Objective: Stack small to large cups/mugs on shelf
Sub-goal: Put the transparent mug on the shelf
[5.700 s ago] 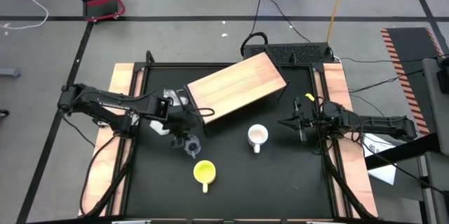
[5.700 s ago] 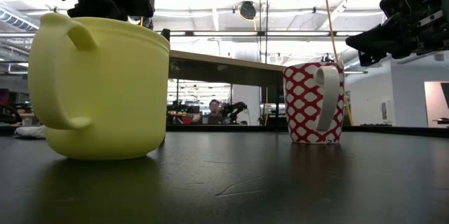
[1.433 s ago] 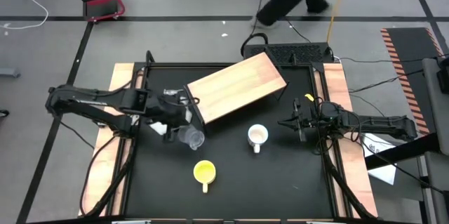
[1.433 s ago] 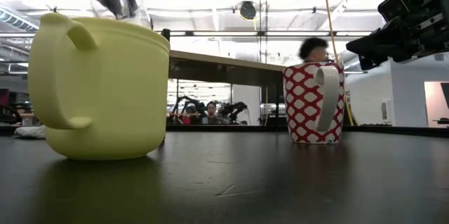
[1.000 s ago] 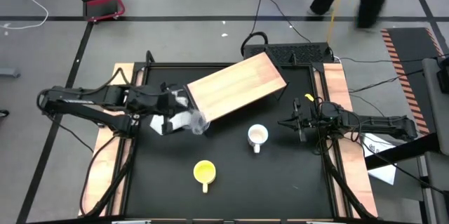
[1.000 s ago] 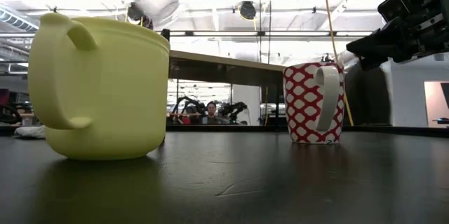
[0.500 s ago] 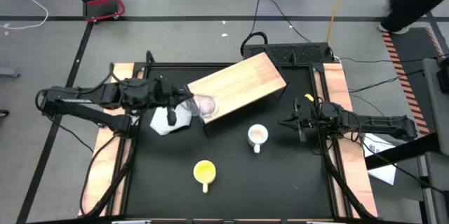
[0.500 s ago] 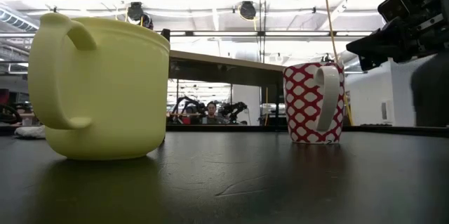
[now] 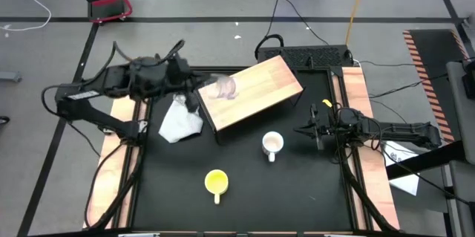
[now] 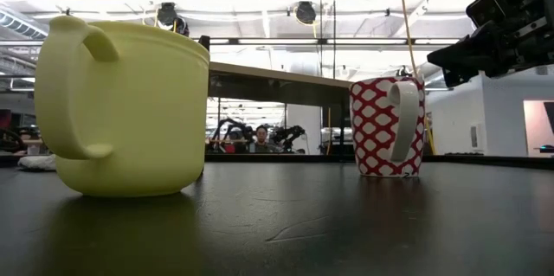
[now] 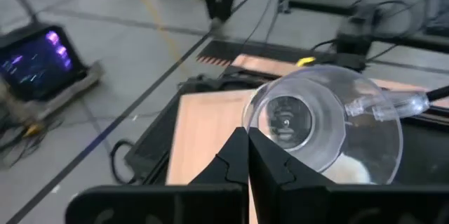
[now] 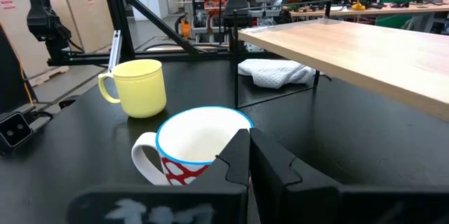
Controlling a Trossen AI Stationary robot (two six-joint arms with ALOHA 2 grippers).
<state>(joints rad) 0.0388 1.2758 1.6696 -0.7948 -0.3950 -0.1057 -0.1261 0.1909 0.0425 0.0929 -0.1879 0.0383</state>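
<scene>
Since half a second earlier my left gripper (image 11: pixel 247 155) had carried the glass cup (image 9: pixel 225 88) up off the near edge of the shelf (image 9: pixel 260 88) and out over its wooden top, near the left end. My left fingers (image 11: pixel 231 161) were pressed close together, pinching the cup's thin rim wall, with the cup tipped so that its mouth faced my wrist camera and its round base showed through the clear side.

I judged the cup light but brittle and slick, so a pinch on the rim would hold only if I kept it steady and set it down gently; a hard knock on the wood could chip it. It was small, colourless and see-through, blurred in the high view.

Below and beside that end of the shelf lay the white-grey cloth (image 9: pixel 180 121) on the black tabletop (image 9: pixel 245 200). The white mug (image 9: pixel 272 145), red-patterned outside with a sturdy handle, stood on the table just in front of the shelf, and the yellow mug (image 9: pixel 216 183) stood nearer the front edge, well apart from it. Both looked stiff and heavier than the glass, best taken by the rim or handle.

My right gripper (image 9: pixel 311 129) waited near the white mug at the table's right side, its fingers (image 12: pixel 237 157) close together and holding nothing.
</scene>
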